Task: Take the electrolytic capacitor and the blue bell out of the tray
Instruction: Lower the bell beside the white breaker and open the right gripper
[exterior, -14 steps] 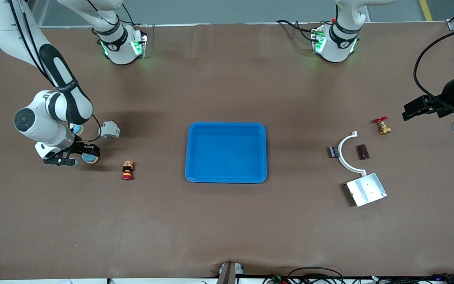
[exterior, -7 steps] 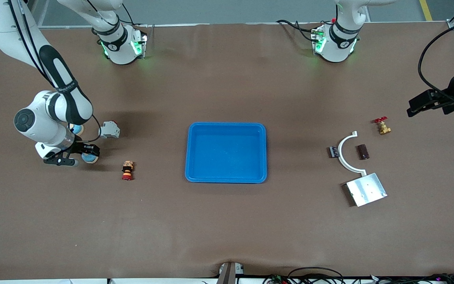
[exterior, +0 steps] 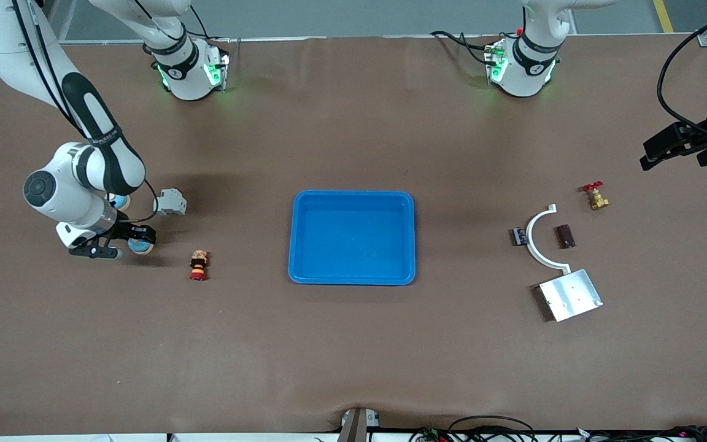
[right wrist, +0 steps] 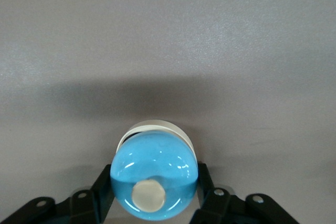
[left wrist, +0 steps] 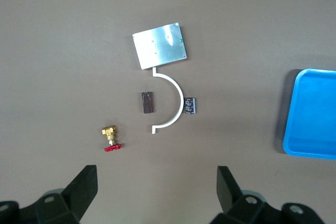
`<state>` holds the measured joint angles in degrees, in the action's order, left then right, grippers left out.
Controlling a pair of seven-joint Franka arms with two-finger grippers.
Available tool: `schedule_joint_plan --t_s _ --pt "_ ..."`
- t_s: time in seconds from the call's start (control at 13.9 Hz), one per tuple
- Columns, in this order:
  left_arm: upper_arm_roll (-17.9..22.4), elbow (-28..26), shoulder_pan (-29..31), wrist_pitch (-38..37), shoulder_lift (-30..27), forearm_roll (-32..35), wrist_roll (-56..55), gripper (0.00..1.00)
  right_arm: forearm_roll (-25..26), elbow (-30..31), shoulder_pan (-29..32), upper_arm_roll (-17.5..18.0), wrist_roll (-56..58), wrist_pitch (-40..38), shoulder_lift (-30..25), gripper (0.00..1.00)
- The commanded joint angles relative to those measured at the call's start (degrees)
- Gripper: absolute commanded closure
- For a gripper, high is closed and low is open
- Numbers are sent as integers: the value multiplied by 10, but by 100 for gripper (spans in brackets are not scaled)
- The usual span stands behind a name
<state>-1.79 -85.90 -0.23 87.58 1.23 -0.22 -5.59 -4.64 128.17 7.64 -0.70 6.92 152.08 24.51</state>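
Observation:
The bell (right wrist: 157,166), a glossy blue dome with a white button on a white base, sits on the brown table at the right arm's end. My right gripper (right wrist: 155,176) is around it, a black finger (right wrist: 103,186) against each side. The front view shows that gripper (exterior: 129,242) low by the bell (exterior: 140,247). The capacitor (exterior: 520,236), a small black cylinder with pale print, lies toward the left arm's end beside a white arc bracket (exterior: 534,242). My left gripper (exterior: 660,153) hangs open over that end; the capacitor (left wrist: 190,105) shows far below its own midpoint (left wrist: 156,170).
A blue tray (exterior: 353,279) lies mid-table. Near the bell are a grey-white block (exterior: 170,202), a red and yellow button part (exterior: 198,265) and a second blue round thing (exterior: 120,201) half hidden by the arm. By the capacitor lie a dark brown block (exterior: 565,236), a brass valve (exterior: 595,196) and a metal plate (exterior: 570,294).
The left arm has risen a little, its gripper still open. The right gripper has stayed at the bell, shifting barely at all.

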Motion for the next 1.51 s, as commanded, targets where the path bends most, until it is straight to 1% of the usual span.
schedule_joint_plan --t_s 0.0,0.22,0.86,1.01,1.22,1.44 --pt "5 -8 -4 3 -9 -2 9 0 -13 -12 13 9 13 -5 6 0" --pt "-3 -8 -6 3 -9 -2 7 0 -13 -12 13 9 13 -5 6 0" --pt "-3 -8 -2 2 -8 -3 0 0 -13 -12 10 9 14 -12 -5 0" --pt "-3 -8 -2 2 -8 -3 0 0 -13 -12 9 9 29 -14 -13 0" --pt "-3 -8 -1 2 -8 -3 0 0 -13 -12 9 9 36 -38 -31 0" --pt "-3 -9 -1 2 -8 -3 -1 0 -13 -12 9 9 35 -79 -63 0"
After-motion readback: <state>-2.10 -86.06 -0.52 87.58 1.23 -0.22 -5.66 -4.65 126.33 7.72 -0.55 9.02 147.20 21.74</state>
